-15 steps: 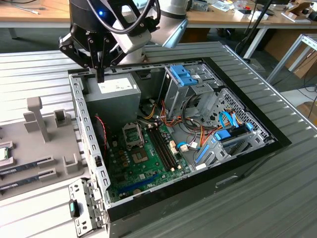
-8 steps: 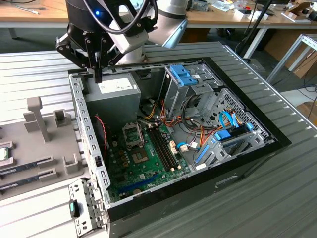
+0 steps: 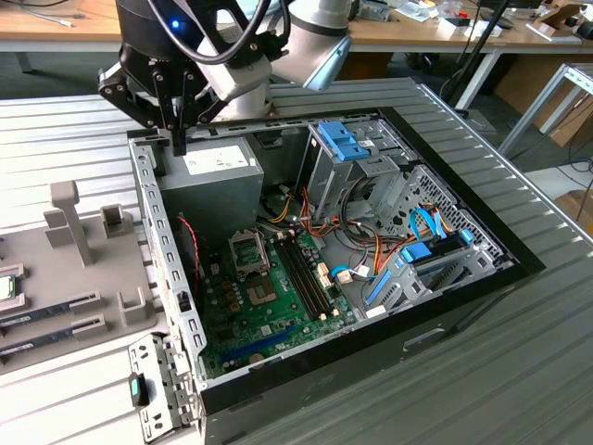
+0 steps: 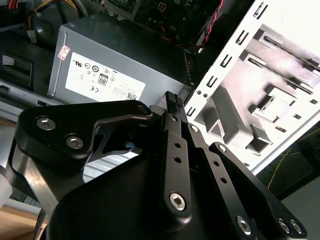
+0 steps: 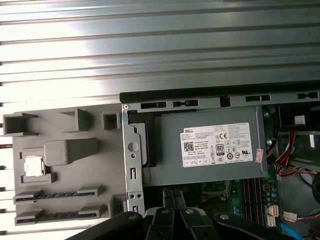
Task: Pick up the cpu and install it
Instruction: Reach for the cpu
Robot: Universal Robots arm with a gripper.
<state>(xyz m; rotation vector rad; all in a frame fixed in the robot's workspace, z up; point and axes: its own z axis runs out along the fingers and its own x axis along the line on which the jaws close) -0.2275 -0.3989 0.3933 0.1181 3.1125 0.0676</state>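
The cpu [image 5: 33,165] is a small silver square with a thin green rim. It lies in a pocket of the grey fixture tray [image 5: 65,150] beside the open computer case, and it sits at the exterior view's left edge [image 3: 6,287]. My gripper [image 3: 177,141] hangs over the case's corner by the power supply [image 3: 208,181], well away from the cpu. Its black fingers [image 4: 172,107] are pressed together with nothing between them, and their tips [image 5: 173,196] are in the first wrist view too. On the green motherboard, the socket frame [image 3: 248,248] is in view.
The case wall [image 3: 167,269] stands between the tray and the motherboard [image 3: 269,301]. Long memory sticks [image 5: 55,195] rest in the tray's slots. Blue drive brackets [image 3: 341,141] and bundled cables [image 3: 371,250] fill the case on the exterior view's right. A ribbed metal table [image 3: 519,352] surrounds everything.
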